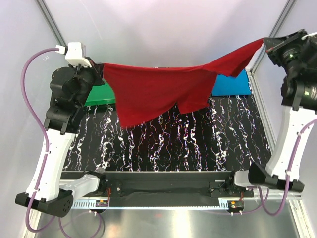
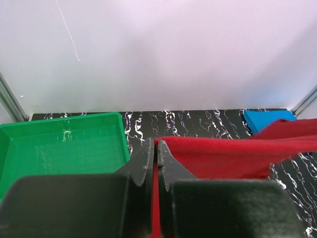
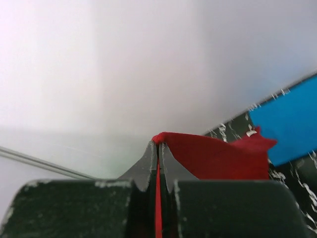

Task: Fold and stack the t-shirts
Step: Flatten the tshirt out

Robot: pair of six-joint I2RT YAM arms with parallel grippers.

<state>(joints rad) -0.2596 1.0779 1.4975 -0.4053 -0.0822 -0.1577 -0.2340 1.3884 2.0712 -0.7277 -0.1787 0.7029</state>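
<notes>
A deep red t-shirt [image 1: 158,89] hangs stretched in the air between both arms, its lower part drooping over the black marbled table. My left gripper [image 1: 99,67] is shut on the shirt's left corner; in the left wrist view red cloth [image 2: 233,156] runs between the fingers [image 2: 143,161] of that gripper [image 2: 156,148]. My right gripper [image 1: 266,42] is shut on the right corner, held higher; the right wrist view has the red shirt [image 3: 213,158] pinched at this gripper's [image 3: 158,146] tips. A bright blue folded t-shirt [image 1: 232,84] lies at the table's far right, partly behind the red one.
A green plastic tray [image 1: 99,95] sits at the far left of the table, behind the left arm, and fills the left side of the left wrist view [image 2: 59,148]. White walls with metal frame posts [image 1: 52,22] close in the back and sides.
</notes>
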